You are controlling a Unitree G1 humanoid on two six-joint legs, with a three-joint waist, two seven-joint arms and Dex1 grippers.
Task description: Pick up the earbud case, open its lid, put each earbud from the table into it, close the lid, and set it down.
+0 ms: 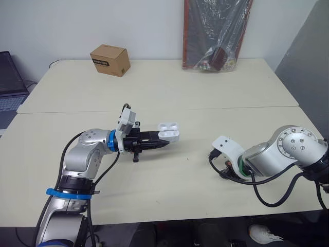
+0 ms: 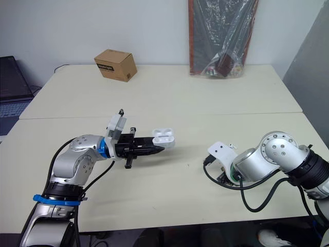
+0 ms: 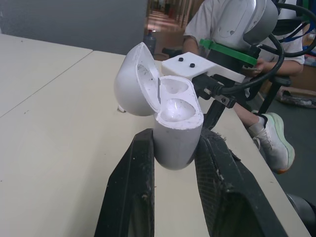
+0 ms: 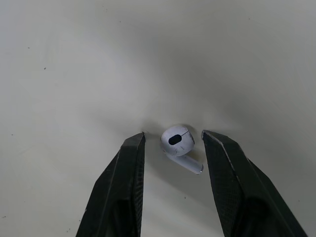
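The left tool grips the white earbud case, lid swung open, above the worktop. The right tool is spread around one earbud lying on the worktop. The cardboard box's dark label is unreadable

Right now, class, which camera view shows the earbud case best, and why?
The left wrist view: the earbud case sits close up between the fingers of the left gripper, lid open, both wells empty. The eye views show it small, at the fingertips.
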